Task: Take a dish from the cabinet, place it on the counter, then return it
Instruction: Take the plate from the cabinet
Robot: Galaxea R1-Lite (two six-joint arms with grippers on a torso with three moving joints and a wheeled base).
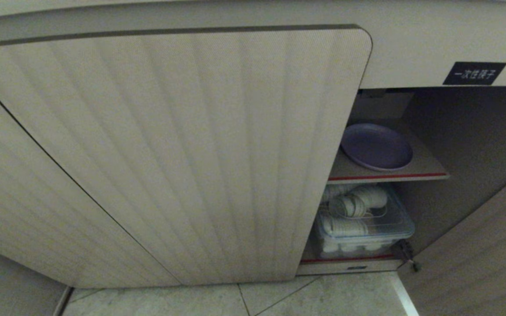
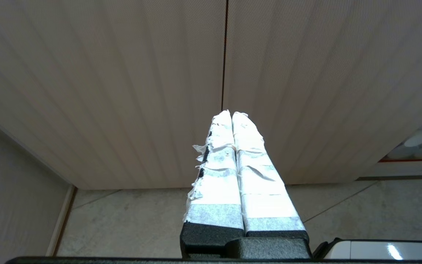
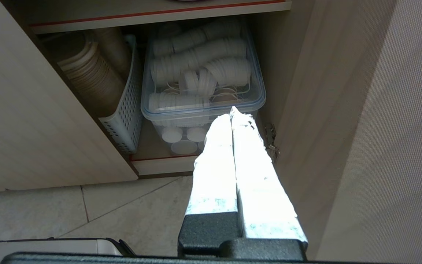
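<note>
The lavender dish point(image 1: 376, 146) lies flat on the cabinet's upper, red-edged shelf point(image 1: 428, 169), seen through the open right side of the beige ribbed cabinet point(image 1: 169, 153). Neither arm shows in the head view. My left gripper point(image 2: 232, 113) is shut, empty, its white-taped fingers pointing at the closed ribbed doors. My right gripper point(image 3: 232, 111) is also shut and empty, low in front of the open compartment, below the dish's shelf. The counter is out of view.
On the lower shelf a clear lidded box of white cups point(image 3: 200, 73) stands beside a white perforated basket of stacked brown bowls point(image 3: 97, 80). The open right door point(image 1: 486, 245) swings out at the right, its hinge point(image 3: 271, 141) close to my right gripper. Tiled floor point(image 1: 235, 300) lies below.
</note>
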